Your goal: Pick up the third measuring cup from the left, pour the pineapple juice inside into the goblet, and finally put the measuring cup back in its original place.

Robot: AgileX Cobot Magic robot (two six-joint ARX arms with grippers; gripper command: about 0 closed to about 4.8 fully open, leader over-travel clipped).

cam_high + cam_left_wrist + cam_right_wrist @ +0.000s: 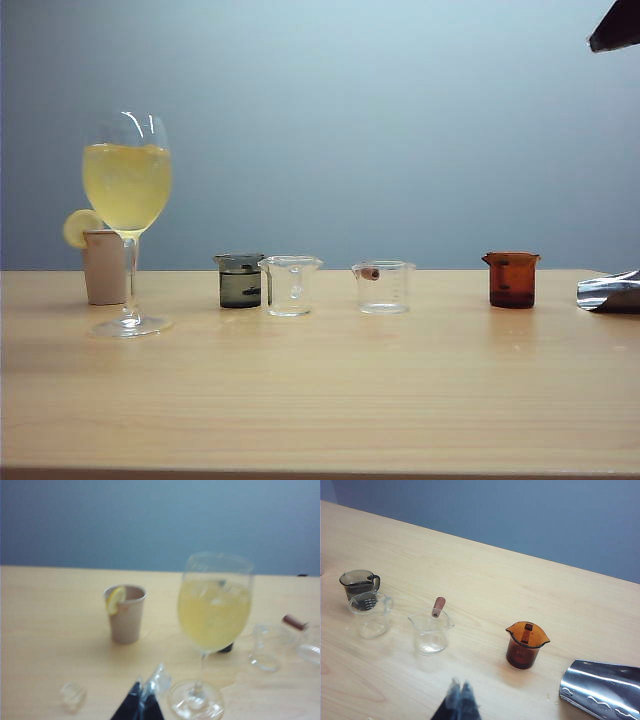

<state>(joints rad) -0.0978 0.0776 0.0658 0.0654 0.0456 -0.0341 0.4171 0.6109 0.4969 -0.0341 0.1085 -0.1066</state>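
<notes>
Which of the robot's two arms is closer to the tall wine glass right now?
The left. Its fingers hang close in front of the goblet. The right fingers are down the row, in front of the third measuring cup and amber beaker.

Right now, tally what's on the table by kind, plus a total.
Measuring cups: 4 (smoky-grey, clear spouted, third measuring cup looking empty, amber)
Goblet, holding the pineapple juice: 1
Beige cup with a lemon slice: 1
Shiny metal object at the right edge: 1
Small clear piece at the left: 1
Total: 8
</notes>
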